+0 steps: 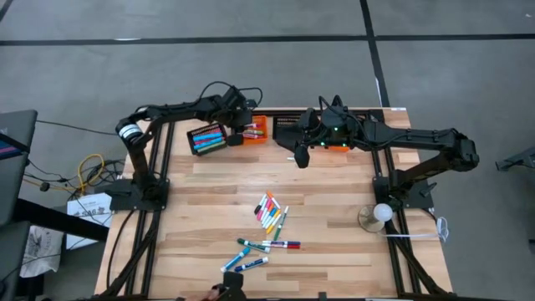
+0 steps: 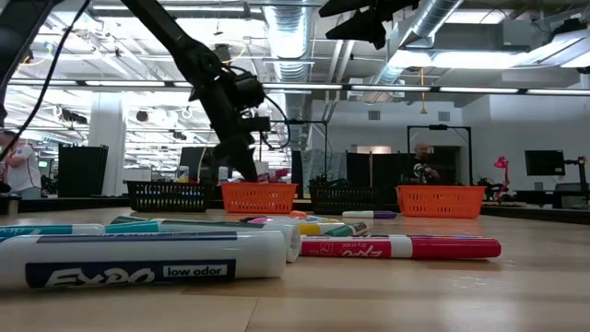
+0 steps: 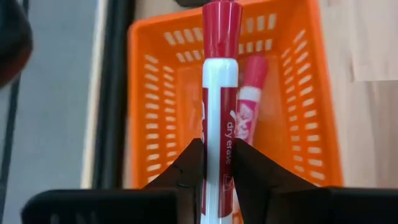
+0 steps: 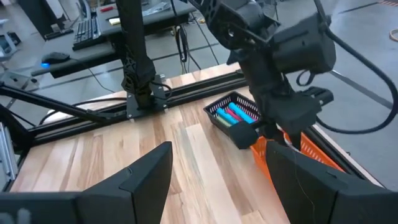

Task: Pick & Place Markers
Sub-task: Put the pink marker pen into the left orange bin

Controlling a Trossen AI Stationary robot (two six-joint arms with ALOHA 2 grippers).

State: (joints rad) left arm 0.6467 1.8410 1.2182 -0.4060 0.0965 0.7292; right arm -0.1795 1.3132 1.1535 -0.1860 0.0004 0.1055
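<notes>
The left gripper (image 3: 219,171) pinched a red marker (image 3: 219,106) over the orange basket (image 3: 311,93), its long axis running left to right, cap to the right; the right gripper (image 4: 217,180) hung wide open, empty

The left arm rises from its base at about 9 o'clock of the table, bends at the elbow and reaches toward 12 o'clock. Its left gripper (image 1: 244,127) points downward near the far edge, the two dark fingers (image 3: 186,171) clamped close on either side of a red-capped marker (image 3: 220,106) held lengthwise between them. The right arm stretches from its base at 3 o'clock toward 12 o'clock, forearm nearly level. Its right gripper (image 1: 301,155) hangs in the air, its fingers (image 4: 146,171) spread wide apart and holding nothing.
</notes>
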